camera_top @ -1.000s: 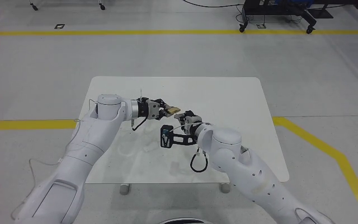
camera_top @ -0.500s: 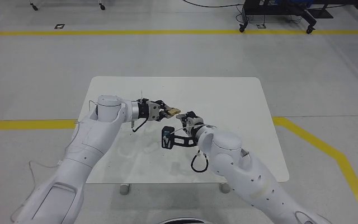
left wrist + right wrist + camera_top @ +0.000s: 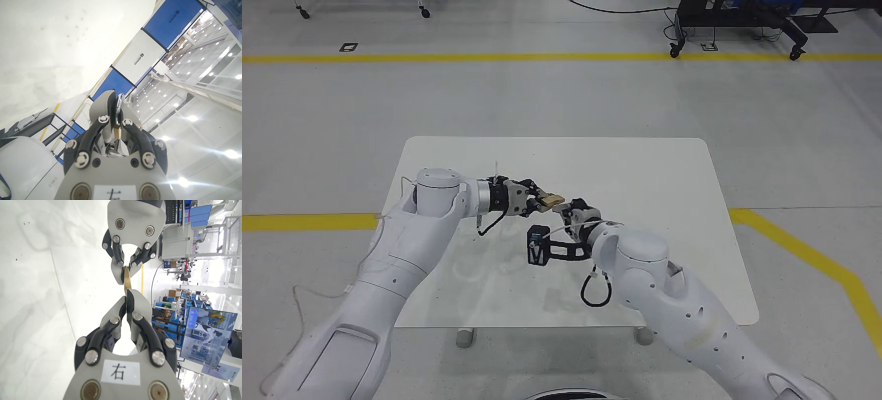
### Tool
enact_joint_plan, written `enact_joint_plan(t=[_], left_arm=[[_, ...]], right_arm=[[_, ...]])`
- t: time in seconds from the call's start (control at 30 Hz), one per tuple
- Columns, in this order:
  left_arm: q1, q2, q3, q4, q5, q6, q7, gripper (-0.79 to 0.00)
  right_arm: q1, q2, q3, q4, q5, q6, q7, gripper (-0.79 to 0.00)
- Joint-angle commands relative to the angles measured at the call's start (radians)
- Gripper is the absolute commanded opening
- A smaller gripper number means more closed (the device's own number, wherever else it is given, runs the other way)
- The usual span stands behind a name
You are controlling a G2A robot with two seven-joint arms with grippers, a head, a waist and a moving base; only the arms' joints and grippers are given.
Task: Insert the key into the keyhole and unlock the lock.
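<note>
White and rounded at its corners, the table (image 3: 662,170) stands on a grey floor with yellow lines, and both arms meet above it, a little left of the middle of the top view. The left gripper (image 3: 540,198) is closed on the lock (image 3: 127,280), a small brass body that is held in the air and sticks out past the fingertips toward the other arm. A silver metal part (image 3: 119,103) lies between the pads, but it cannot be told if it belongs to the lock. The right gripper (image 3: 126,295) has its fingers pressed together, with the tips touching the free end of the brass body. The key cannot be made out between them, and the keyhole is hidden. The task seems to be at the insertion step: lock and gripper are lined up end to end, but whether the key is already inside cannot be told, and the turn to unlock is probably not yet done. As for writing, a white label (image 3: 120,372) with one printed character sits on the right gripper's base, and a similar label (image 3: 115,193) is on the left one. A white wall panel (image 3: 139,58) carries a short printed name.
</note>
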State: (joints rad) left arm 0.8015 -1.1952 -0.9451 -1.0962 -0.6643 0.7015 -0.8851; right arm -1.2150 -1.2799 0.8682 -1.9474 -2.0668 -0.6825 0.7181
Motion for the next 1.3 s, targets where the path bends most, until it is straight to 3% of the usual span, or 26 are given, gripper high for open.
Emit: enact_joint_plan(t=[0.0, 1.27], left_arm=[[-0.002, 0.000, 0.004, 0.000, 0.003, 0.003, -0.001, -0.785], [-0.020, -0.003, 0.026, -0.005, 0.004, 0.036, 0.043, -0.785]], right_arm=[[0.001, -0.001, 0.001, 0.003, 0.000, -0.001, 0.002, -0.785], [0.063, -0.045, -0.043, 0.050, 0.013, -0.056, 0.111, -0.785]])
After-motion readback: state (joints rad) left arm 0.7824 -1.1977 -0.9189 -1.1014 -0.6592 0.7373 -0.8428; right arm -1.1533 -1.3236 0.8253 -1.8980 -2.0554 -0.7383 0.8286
